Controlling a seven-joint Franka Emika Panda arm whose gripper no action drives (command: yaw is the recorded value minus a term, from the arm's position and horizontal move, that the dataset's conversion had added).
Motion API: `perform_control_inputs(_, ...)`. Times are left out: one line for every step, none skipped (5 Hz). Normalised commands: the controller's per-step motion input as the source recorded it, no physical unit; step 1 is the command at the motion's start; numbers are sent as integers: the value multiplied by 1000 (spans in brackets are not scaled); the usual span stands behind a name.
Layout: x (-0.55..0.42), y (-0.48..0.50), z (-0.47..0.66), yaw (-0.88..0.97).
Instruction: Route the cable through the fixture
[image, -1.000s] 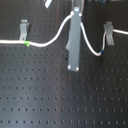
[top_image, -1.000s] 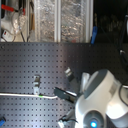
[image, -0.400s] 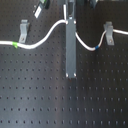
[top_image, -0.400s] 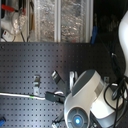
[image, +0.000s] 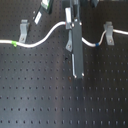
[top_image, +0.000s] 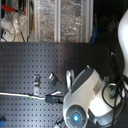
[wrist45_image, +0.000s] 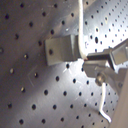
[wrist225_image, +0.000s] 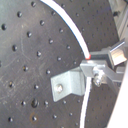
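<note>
Gripper (image: 69, 26) pinching the cable (image: 42, 38), jaws clamped on it right beside the middle clip (wrist45_image: 60, 50); both wrist views show the cord pressed against that bracket. In the first exterior view the cable runs across the black pegboard (image: 50, 100) from the first exterior view's left, green band (image: 14, 43) near the left clip (image: 23, 29), blue band (image: 97, 45) before the right clip (image: 108, 31)

A lab: black perforated breadboard table (image: 40, 95) with bolted metal clips (image: 23, 30), cluttered shelving (top_image: 45, 20) behind.
</note>
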Motion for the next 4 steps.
perform_control_inputs(0,0,2,-157)
perform_control_inputs(1,0,39,-34)
perform_control_inputs(-280,-42,307,-94)
perform_control_inputs(-357,-31,267,-211)
